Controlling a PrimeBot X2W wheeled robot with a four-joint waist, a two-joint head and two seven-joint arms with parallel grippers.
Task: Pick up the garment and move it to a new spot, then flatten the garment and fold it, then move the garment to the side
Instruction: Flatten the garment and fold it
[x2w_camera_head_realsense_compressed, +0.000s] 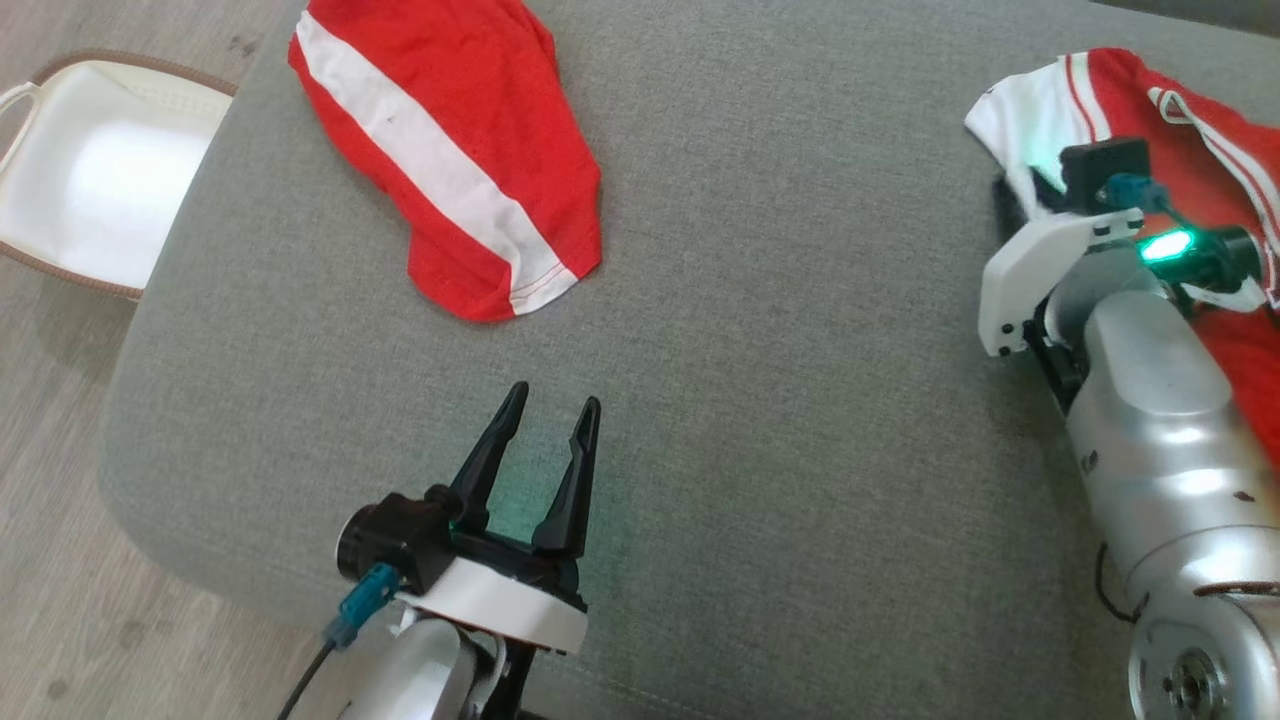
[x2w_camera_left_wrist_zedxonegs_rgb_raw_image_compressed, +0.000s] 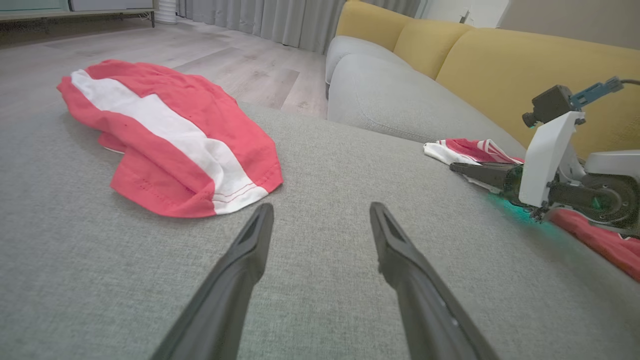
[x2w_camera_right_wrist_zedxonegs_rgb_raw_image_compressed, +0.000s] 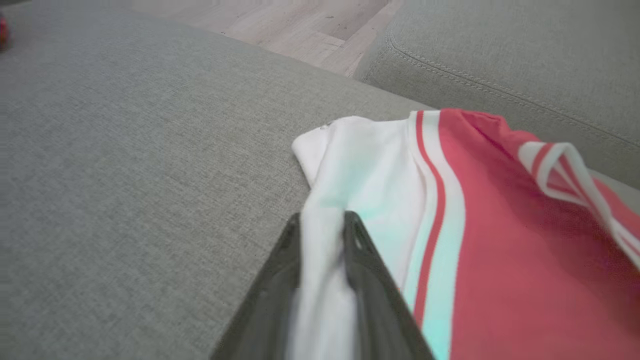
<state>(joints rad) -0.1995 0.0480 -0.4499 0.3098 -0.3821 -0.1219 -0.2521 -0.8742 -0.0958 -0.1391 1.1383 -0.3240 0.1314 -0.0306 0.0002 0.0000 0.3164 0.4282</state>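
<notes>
Your right gripper (x2w_camera_right_wrist_zedxonegs_rgb_raw_image_compressed: 322, 216) sits at the far right of the grey seat cushion (x2w_camera_head_realsense_compressed: 800, 400), and its two dark fingers are clamped on a fold of white cloth at the left edge of the jersey (x2w_camera_right_wrist_zedxonegs_rgb_raw_image_compressed: 500, 225). In the right wrist view that fold fills the narrow gap between the fingers. The jersey itself lies bunched on the cushion's far right corner. It is red, with a white panel and thin red and white stripes, and its red part runs back under your right forearm toward the near right. A green light glows at that wrist and tints the white fabric beside it.

Your left gripper (x2w_camera_head_realsense_compressed: 556, 395) hangs low over the near middle of the cushion with its fingers spread wide and nothing between them. They point toward the far side, with bare grey fabric beneath.

A second piece, a red cloth with a white stripe (x2w_camera_head_realsense_compressed: 450, 150), lies loosely spread at the far left of the cushion, well apart from both grippers and from the jersey.

Off the cushion's left edge you can see a white basket (x2w_camera_head_realsense_compressed: 100, 170) with a brown rim standing on the wooden floor (x2w_camera_head_realsense_compressed: 50, 600). In the left wrist view, yellow back cushions (x2w_camera_left_wrist_zedxonegs_rgb_raw_image_compressed: 500, 65) rise behind the jersey.
</notes>
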